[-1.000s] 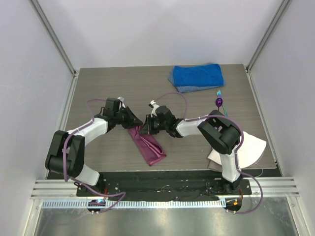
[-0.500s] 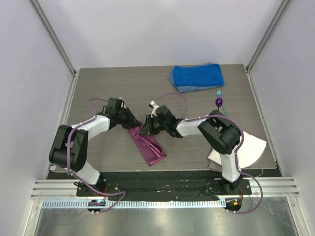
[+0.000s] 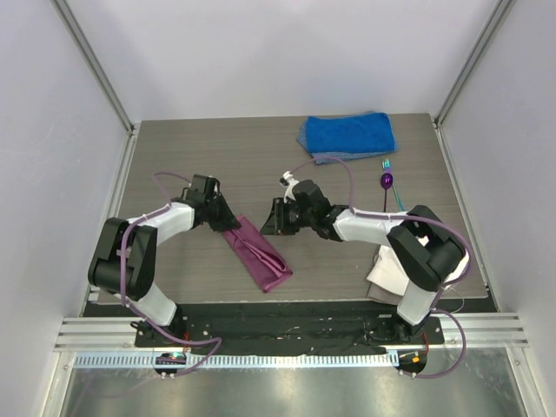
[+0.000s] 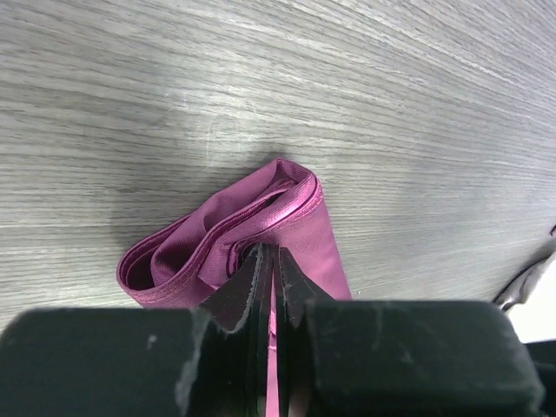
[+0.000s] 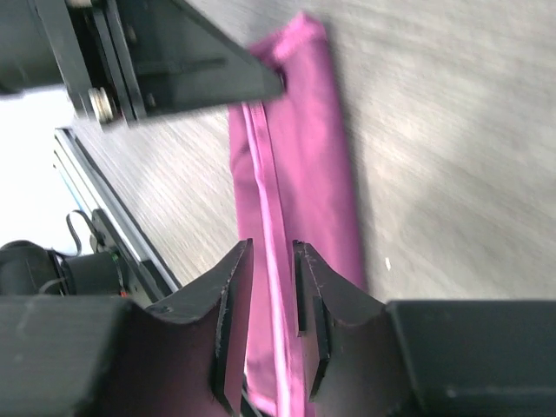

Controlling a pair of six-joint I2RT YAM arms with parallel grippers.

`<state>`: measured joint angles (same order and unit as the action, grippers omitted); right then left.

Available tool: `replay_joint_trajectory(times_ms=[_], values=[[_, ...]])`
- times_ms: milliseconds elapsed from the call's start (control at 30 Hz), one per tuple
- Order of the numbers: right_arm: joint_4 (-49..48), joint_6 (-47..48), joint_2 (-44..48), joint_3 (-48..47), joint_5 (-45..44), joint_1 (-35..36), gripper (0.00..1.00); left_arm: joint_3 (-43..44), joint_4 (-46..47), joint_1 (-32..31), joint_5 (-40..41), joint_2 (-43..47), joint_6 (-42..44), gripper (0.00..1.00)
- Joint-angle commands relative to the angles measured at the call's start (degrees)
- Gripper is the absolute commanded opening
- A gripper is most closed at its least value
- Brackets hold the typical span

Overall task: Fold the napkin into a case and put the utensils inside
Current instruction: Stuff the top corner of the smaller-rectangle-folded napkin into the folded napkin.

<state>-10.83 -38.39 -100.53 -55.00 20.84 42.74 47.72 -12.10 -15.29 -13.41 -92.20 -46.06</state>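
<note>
Magenta napkin [image 3: 261, 254], narrow creased strip, edge pinched in left tool [image 4: 269, 254]; right tool [image 5: 271, 252] slightly spread.

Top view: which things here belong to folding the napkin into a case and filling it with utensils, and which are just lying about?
Belong to the job: napkin, spoon, fork.
Just lying about: blue towel, white cloth.
</note>
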Motion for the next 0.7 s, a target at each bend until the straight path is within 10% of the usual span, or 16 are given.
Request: replay_joint_trajectory(times_ms=[0, 367, 667], values=[[1.4, 1.3, 4.2, 4.5, 0.5, 0.6, 0.33, 0.3, -0.3, 0.3, 1.9, 0.6, 1.0, 0.07], [-5.6, -3.0, 6.7, 15.4, -2.6, 7.7, 0.26, -0.8, 0.1, 0.3, 2.9, 1.3, 0.6, 0.07], [9.1, 6.5, 9.9, 9.0, -10.1, 8.0, 0.24, -0.5, 0.7, 0.4, -0.2, 3.1, -0.3, 0.07]])
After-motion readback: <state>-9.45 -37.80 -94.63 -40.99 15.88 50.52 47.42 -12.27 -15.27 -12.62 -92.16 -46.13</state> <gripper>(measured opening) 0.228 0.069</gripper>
